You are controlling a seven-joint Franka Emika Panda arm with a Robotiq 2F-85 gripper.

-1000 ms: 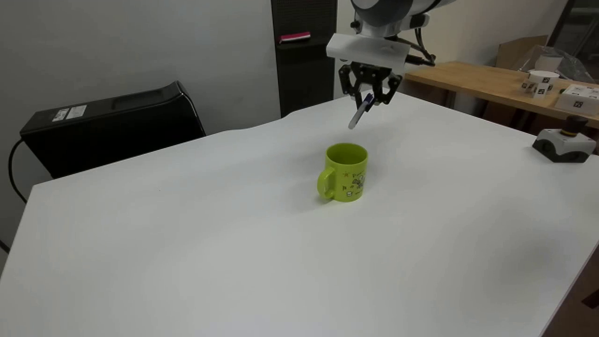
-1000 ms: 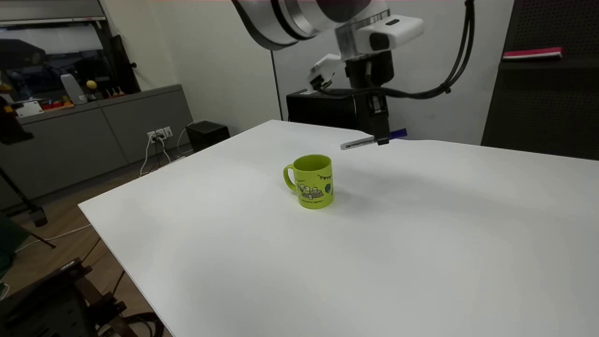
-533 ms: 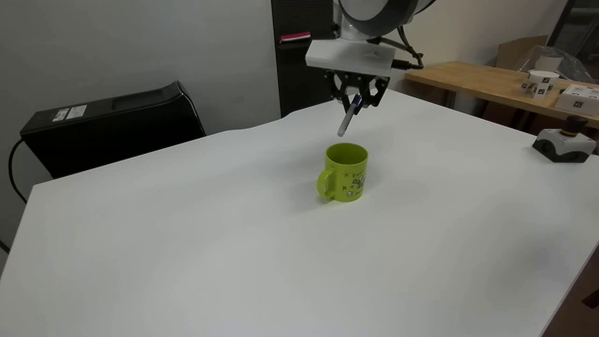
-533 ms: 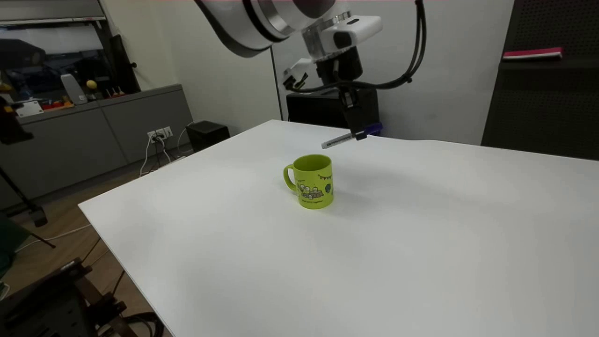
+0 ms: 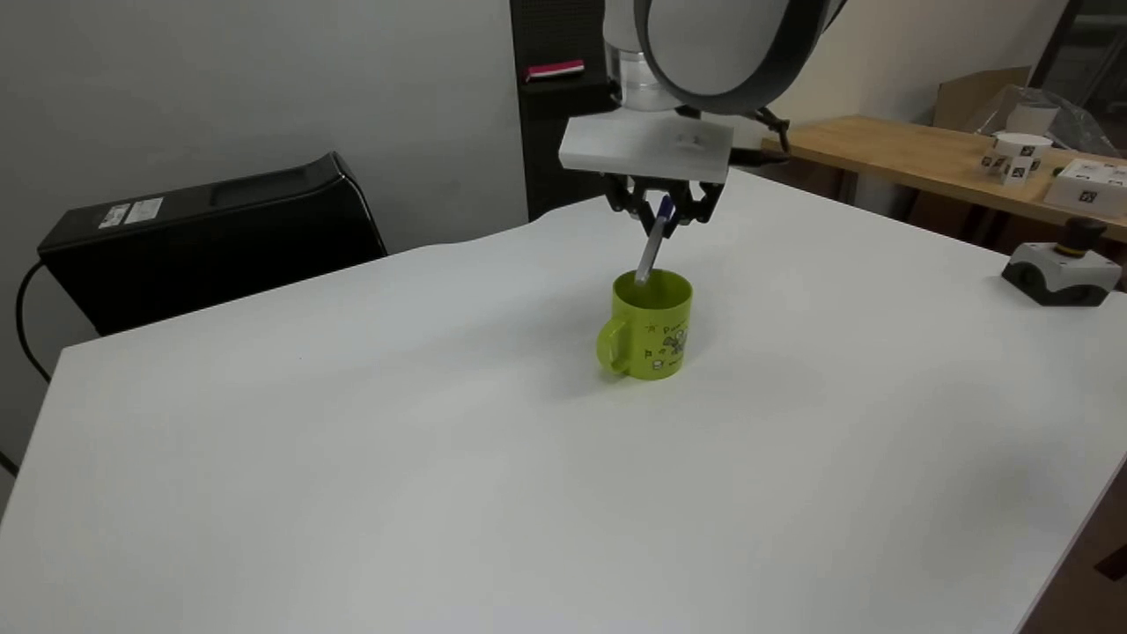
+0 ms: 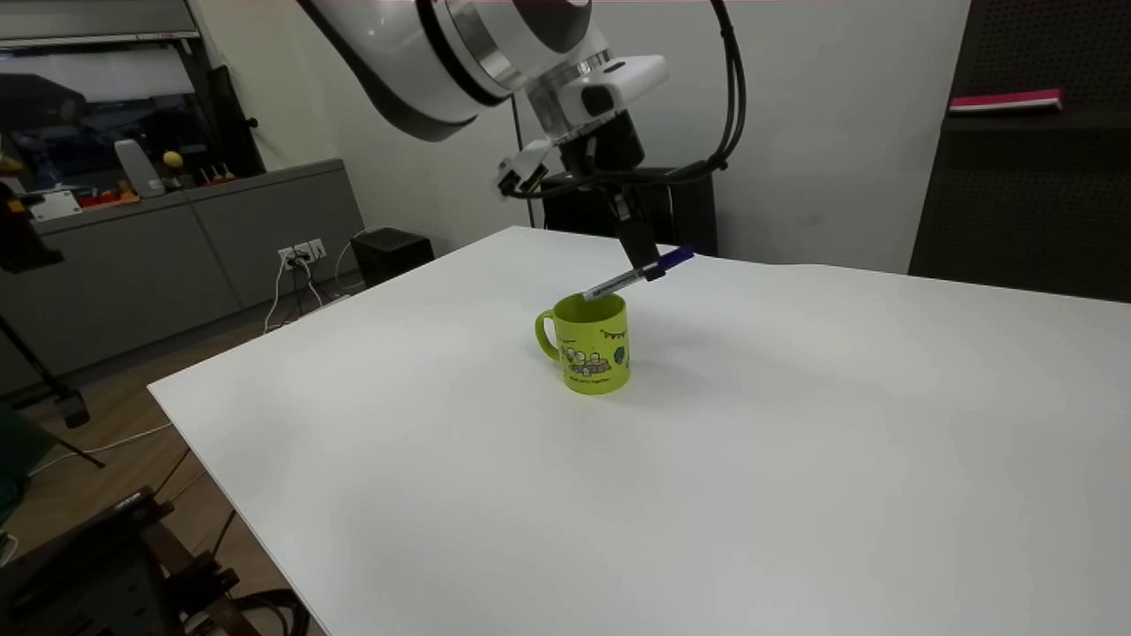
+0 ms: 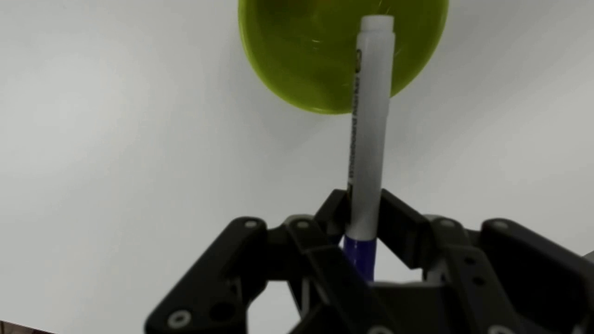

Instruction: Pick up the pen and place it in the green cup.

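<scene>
Pen (image 7: 370, 139) at the cup (image 6: 594, 349): its white end is lying above or just inside the cup's mouth (which of the two cannot be told), its blue end outside the rim. The gripper (image 7: 364, 212), above and beside the cup, is pinching the barrel near the blue end. The placing step is apparently being performed, the next move likely calling for tilting the pen steeper, lowering it into the cup, then letting go.

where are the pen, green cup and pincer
Pen (image 7: 370, 127), in the wrist view: middle of the whitish barrel
Green cup (image 6: 594, 349), in an exterior view: outer wall, below the rim
Pincer (image 7: 365, 211), in the wrist view: midway between its fingertips
</scene>
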